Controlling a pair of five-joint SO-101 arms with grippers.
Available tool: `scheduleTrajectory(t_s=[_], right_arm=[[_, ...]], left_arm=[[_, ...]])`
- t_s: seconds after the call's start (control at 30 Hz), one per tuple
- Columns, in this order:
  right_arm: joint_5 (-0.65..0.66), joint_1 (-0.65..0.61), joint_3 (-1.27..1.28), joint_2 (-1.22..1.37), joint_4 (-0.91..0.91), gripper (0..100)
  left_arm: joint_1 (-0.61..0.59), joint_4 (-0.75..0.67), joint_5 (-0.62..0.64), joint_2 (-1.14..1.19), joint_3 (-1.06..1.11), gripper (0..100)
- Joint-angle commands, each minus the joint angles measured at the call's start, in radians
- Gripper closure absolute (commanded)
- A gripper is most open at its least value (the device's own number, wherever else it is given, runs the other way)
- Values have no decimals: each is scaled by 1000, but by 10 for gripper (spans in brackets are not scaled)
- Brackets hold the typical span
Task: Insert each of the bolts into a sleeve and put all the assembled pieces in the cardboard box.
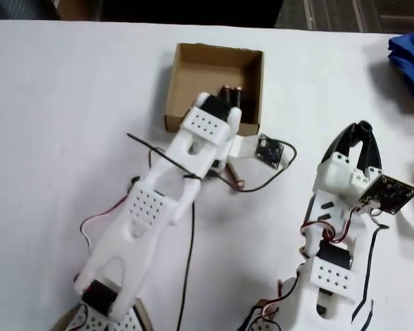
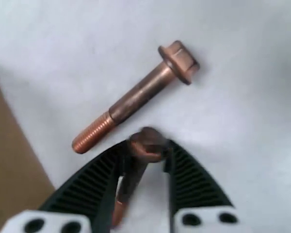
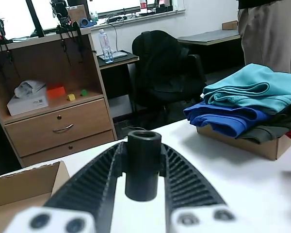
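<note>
Clamped bolt (image 2: 147, 141), shank half behind left gripper (image 2: 146, 154)

Loose bolt (image 2: 136, 99): copper, bright sheen.
Held bolt (image 2: 146, 144): copper (same tone as the loose one).
Sleeve (image 3: 142, 165): matte black.
Left gripper (image 2: 146, 148): black ribbed fingers (image 2: 194, 179), white base.
Right gripper (image 3: 141, 145): black ribbed fingers (image 3: 186, 179), white base.
Cardboard box (image 1: 171, 89): plain brown.
Table (image 1: 55, 103): plain white.
Folded cloths (image 3: 252, 94): teal over blue.
</note>
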Motion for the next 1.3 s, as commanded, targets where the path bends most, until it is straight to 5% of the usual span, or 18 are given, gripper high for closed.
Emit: scheduleTrajectory(t_s=[0.0,0.2,0.57,0.73,0.97,1.27], right_arm=[[9,8,-9,-33,-30,978],[9,8,-9,-33,-30,978],[9,5,-8,-33,-30,978],[8,5,-8,-33,-30,978],[8,4,-8,-33,-30,978],[8,1,-6,-25,-28,978]], left_arm=[[-15,8,-12,-15,-10,980],[5,8,91,-34,-12,977],[11,9,786,-206,-4,977],[-9,11,1212,-224,28,976],[-35,11,1177,-258,139,976],[-40,3,1281,-503,140,976]])
